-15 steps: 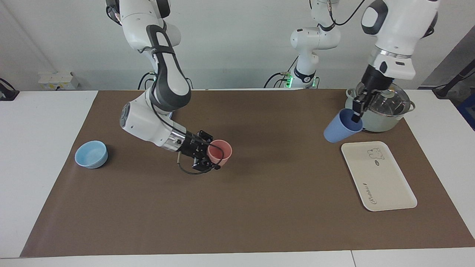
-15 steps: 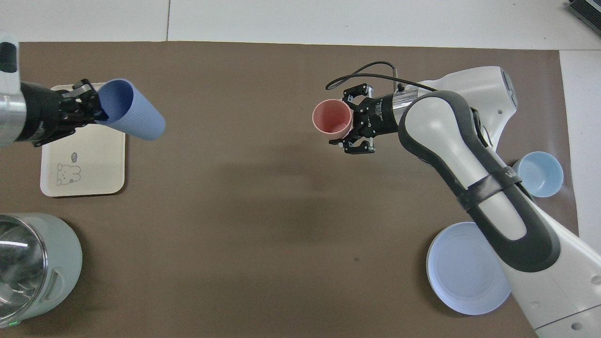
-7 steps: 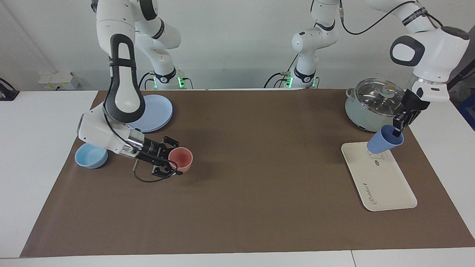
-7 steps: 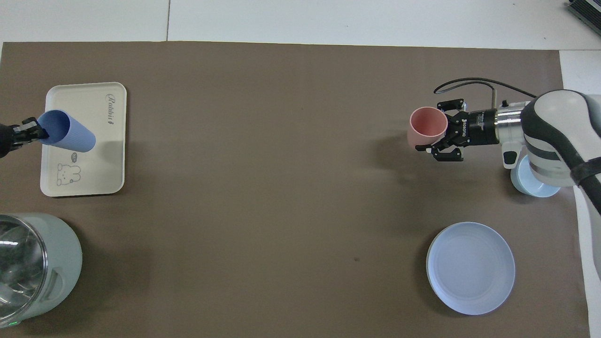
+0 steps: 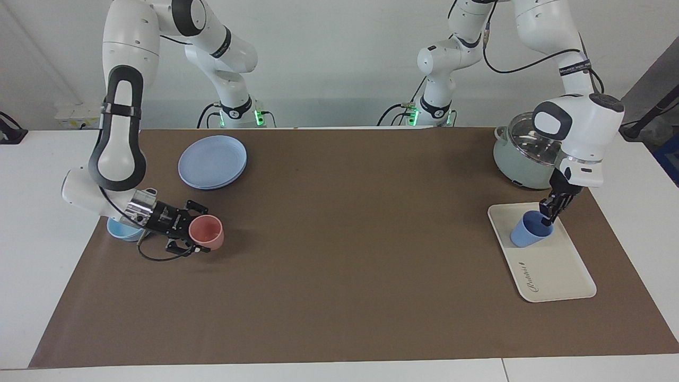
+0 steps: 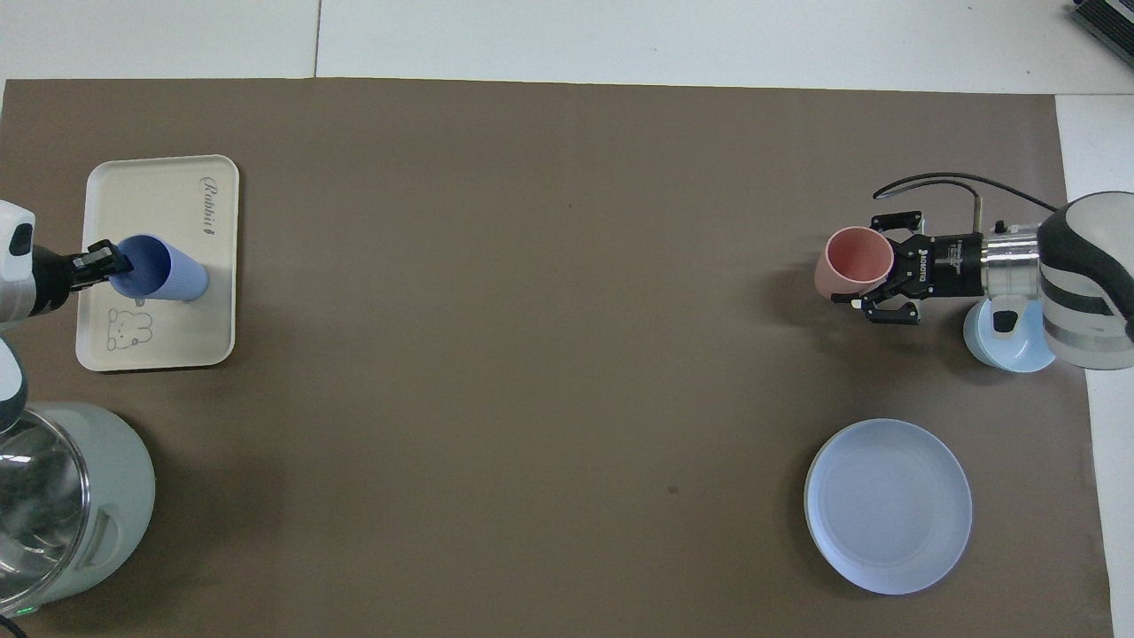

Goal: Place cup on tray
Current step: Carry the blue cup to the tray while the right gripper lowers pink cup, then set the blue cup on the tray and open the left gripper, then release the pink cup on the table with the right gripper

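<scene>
Facing view: I see left gripper [image 5: 549, 210] pinching rim of periwinkle-blue tapered plastic cup [image 5: 529, 231], tilted on cream rectangular tray [image 5: 557, 265] near lidded pot [image 5: 522, 154]. I'd settle base flat before releasing. Right gripper [image 5: 194, 235] clamps pink cup [image 5: 208, 232].

Overhead view: tray lettering reads roughly "Rabbit".

The cup [image 5: 529, 231] is tilted on the tray [image 5: 557, 270], at its end nearer the robots. The left gripper [image 5: 549, 209] is at the cup's rim, one finger inside. A pot [image 5: 522, 162] sits just nearer the robots. The right gripper [image 5: 192, 231] grips a pink cup [image 5: 208, 232] on the mat [image 5: 345, 265], beside a bowl [image 5: 121, 231] and near a plate [image 5: 212, 161].
</scene>
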Robot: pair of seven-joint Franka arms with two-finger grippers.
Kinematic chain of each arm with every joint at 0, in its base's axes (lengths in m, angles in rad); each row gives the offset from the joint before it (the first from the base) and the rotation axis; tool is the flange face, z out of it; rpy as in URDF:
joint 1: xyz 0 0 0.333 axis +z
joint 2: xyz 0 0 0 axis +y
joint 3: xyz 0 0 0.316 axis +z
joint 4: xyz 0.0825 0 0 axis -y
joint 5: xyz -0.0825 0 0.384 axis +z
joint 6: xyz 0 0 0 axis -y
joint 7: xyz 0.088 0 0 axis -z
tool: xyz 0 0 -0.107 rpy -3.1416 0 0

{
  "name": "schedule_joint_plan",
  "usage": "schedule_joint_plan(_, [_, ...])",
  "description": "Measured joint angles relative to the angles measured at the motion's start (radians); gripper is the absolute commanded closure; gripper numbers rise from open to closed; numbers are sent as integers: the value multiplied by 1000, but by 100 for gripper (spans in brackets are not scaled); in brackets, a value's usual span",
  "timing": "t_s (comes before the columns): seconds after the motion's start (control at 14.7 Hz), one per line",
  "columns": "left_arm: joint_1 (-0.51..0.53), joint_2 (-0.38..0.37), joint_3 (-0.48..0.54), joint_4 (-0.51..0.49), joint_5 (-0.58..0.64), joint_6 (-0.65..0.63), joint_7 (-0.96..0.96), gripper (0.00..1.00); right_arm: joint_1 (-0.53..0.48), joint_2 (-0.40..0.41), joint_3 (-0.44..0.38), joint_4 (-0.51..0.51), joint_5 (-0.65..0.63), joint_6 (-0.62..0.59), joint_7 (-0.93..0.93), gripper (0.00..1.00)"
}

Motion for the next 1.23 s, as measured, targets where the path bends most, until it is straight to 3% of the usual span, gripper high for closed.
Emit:
schedule_joint_plan(0.27, [-1, -19, -2, 15, 0, -41, 132, 0, -17, 16, 0, -12, 0, 0, -55, 100])
schedule_joint_plan(0.41, [-1, -47, -3, 84, 9, -211, 219, 0, -18, 16, 0, -21, 0, 1, -70, 100])
schedule_joint_plan(0.54, [-3, -86, -9, 201, 66, -459, 276, 0, -18, 16, 0, -26, 0, 1, -85, 100])
schedule_joint_plan(0.61, [-13, -108, -16, 248, 93, -563, 290, 0, -18, 16, 0, -29, 0, 1, -89, 83])
schedule_joint_plan(0.68, [-35, -133, -20, 274, 112, -637, 296, 0, -18, 15, 0, -30, 0, 4, -89, 47])
schedule_joint_plan(0.75, [-67, -156, -23, 281, 123, -691, 297, 0, -18, 13, 0, -32, 0, 10, -90, 23])
schedule_joint_plan(0.88, [-136, -182, -28, 275, 131, -768, 296, 0, -19, 9, 0, -34, 0, 26, -98, 8])
schedule_joint_plan(1.23, [-276, -202, -32, 206, 132, -799, 177, 0, -29, 9, -12, -44, -6, 45, -157, 5])
